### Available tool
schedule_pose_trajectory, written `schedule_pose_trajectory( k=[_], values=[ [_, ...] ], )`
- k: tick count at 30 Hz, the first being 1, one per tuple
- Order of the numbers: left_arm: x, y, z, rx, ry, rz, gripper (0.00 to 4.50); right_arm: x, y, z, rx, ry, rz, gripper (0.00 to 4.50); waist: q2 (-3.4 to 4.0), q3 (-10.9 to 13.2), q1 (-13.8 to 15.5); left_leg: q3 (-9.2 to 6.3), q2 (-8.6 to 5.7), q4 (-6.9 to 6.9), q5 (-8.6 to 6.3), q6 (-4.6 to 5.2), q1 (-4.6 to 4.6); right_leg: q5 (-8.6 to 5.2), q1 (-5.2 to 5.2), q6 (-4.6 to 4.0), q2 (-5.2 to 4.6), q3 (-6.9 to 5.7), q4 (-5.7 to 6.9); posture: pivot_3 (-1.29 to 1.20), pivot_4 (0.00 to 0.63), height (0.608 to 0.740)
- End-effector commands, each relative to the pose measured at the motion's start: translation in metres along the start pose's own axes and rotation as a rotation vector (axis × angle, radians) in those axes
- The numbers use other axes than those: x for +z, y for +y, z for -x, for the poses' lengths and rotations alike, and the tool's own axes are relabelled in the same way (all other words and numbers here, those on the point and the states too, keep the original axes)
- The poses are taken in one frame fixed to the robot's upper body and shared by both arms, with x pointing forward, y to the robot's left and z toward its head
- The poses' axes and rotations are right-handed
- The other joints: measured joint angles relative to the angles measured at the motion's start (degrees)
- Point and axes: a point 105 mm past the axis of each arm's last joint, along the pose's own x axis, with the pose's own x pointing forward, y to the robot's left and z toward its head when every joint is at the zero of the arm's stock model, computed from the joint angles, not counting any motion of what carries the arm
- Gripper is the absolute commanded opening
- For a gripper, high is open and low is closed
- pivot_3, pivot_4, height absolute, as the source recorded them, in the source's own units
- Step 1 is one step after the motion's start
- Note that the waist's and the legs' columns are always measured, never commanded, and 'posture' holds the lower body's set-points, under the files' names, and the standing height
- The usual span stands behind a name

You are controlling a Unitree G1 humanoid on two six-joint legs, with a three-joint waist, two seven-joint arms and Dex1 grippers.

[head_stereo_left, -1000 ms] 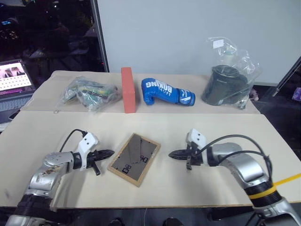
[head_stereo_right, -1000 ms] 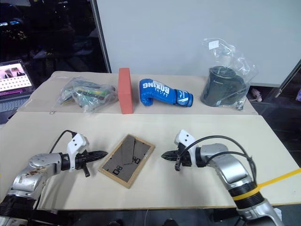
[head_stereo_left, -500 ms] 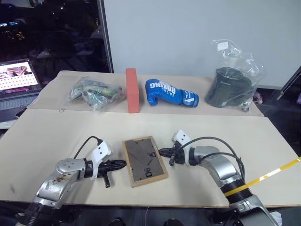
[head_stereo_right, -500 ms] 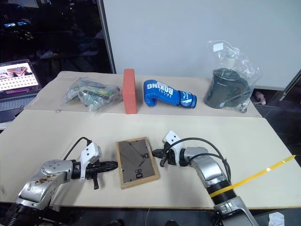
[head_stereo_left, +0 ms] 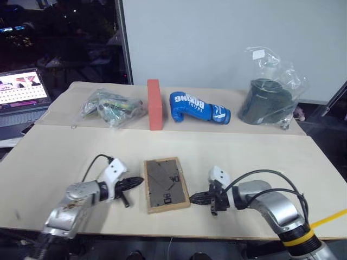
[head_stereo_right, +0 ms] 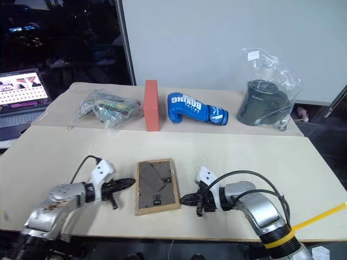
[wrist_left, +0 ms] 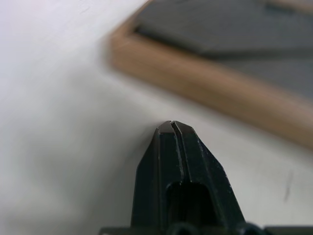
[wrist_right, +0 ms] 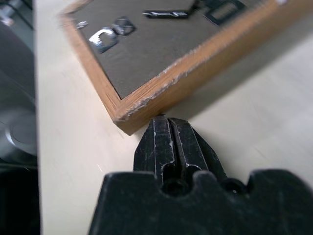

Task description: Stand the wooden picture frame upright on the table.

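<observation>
The wooden picture frame [head_stereo_left: 166, 184] lies flat on the table [head_stereo_left: 255, 157] near its front edge, with the dark grey backing and black marks facing up. My left gripper [head_stereo_left: 140, 181] is shut, and its tip points at the frame's left side. In the left wrist view a narrow strip of table separates the left gripper [wrist_left: 172, 122] from the frame's wooden edge [wrist_left: 205, 83]. My right gripper [head_stereo_left: 192, 199] is also shut. Its tip [wrist_right: 164, 117] rests right against the frame's near right corner [wrist_right: 142, 105].
Along the back of the table stand a clear bag of green items [head_stereo_left: 111, 106], a red-orange block [head_stereo_left: 155, 104], a blue boxing glove [head_stereo_left: 198, 107] and a plastic bag holding a dark object [head_stereo_left: 268, 97]. An open laptop [head_stereo_left: 21, 95] sits off the table's left side.
The frame has turned from a diagonal lie to nearly square with the table edge. My right gripper slid back from the frame's right side to its near right corner. The left gripper edged closer.
</observation>
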Motion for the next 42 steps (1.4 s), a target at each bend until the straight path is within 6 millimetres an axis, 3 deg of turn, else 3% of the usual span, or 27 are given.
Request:
schedule_pose_trajectory(
  k=[1, 4, 9, 13, 21, 26, 32, 36, 38, 42],
  values=[
    [0.006, -0.008, -0.010, -0.017, -0.009, -0.014, 0.00, 0.010, 0.003, -0.001, -0.004, -0.023, 0.019, 0.04, 0.00, 0.0, 0.0, -0.01, 0.00, 0.00, 0.00, 0.00, -0.03, 0.01, -0.02, -0.02, 0.00, 0.00, 0.00, 0.00, 0.150, 0.736],
    [0.001, -0.007, -0.005, -0.010, 0.015, -0.018, 0.00, 0.006, -0.003, 0.002, -0.042, -0.008, 0.018, 0.04, 0.00, 0.0, 0.0, -0.04, 0.00, -0.02, 0.00, 0.00, -0.03, 0.07, -0.04, -0.13, 0.01, 0.00, 0.01, 0.00, 0.150, 0.736],
    [-0.014, 0.002, 0.023, 0.025, 0.100, 0.034, 0.00, 0.002, -0.021, 0.018, -0.123, 0.016, 0.035, 0.04, 0.01, 0.0, -0.3, -0.05, 0.00, -0.02, 0.00, 0.00, 0.01, 0.04, -0.03, -0.07, 0.01, 0.00, 0.01, 0.00, 0.150, 0.736],
    [-0.020, -0.013, 0.038, -0.042, 0.124, 0.182, 0.00, 0.008, -0.043, 0.026, -0.211, 0.000, 0.076, 0.04, 0.01, 0.0, -0.8, -0.04, 0.00, -0.04, 0.00, 0.00, 0.11, -0.03, 0.01, 0.01, 0.00, 0.00, 0.01, 0.00, 0.150, 0.736],
    [-0.024, -0.046, 0.025, -0.143, 0.153, 0.220, 0.00, 0.017, -0.043, 0.008, -0.188, -0.064, 0.070, 0.04, 0.06, -0.1, -1.1, -0.05, 0.00, -0.07, 0.00, 0.00, 0.12, -0.04, 0.06, 0.00, 0.00, 0.00, 0.00, 0.00, 0.150, 0.736],
    [-0.017, -0.048, 0.019, -0.139, 0.121, 0.240, 0.00, 0.022, -0.045, 0.001, -0.202, -0.098, 0.063, 0.04, 0.07, -0.1, -0.8, -0.05, -0.02, -0.06, 0.00, 0.00, 0.11, -0.04, 0.06, 0.01, -0.01, 0.00, -0.01, 0.00, 0.150, 0.736],
    [-0.031, -0.034, 0.027, -0.065, 0.179, 0.209, 0.00, 0.015, -0.049, 0.007, -0.223, -0.078, 0.053, 0.04, 0.09, -0.1, -0.5, -0.05, -0.03, -0.06, 0.00, 0.00, 0.11, -0.04, 0.05, 0.00, -0.03, 0.00, -0.02, 0.00, 0.150, 0.736],
    [-0.018, 0.011, 0.042, 0.208, 0.088, 0.322, 0.00, 0.008, -0.049, 0.021, -0.229, -0.050, 0.055, 0.04, 0.11, -0.2, -0.3, -0.04, -0.03, -0.06, 0.00, 0.00, 0.12, -0.04, 0.06, -0.01, -0.03, 0.00, -0.02, 0.00, 0.150, 0.736],
    [-0.009, 0.022, 0.049, 0.265, 0.036, 0.358, 0.00, 0.008, -0.049, 0.027, -0.231, -0.047, 0.059, 0.04, 0.07, -0.2, -0.3, -0.07, -0.02, -0.05, 0.00, 0.00, 0.12, -0.04, 0.04, 0.01, -0.01, -0.01, 0.02, 0.00, 0.150, 0.736],
    [0.023, 0.007, 0.068, -0.012, -0.082, 0.700, 1.20, 0.010, -0.049, 0.041, -0.212, -0.028, 0.099, 0.00, 0.06, -0.2, -0.9, -0.14, -0.03, -0.06, 0.00, 0.00, 0.14, -0.03, 0.01, 0.00, 0.02, -0.01, 0.06, 0.00, 0.150, 0.736]
  ],
)
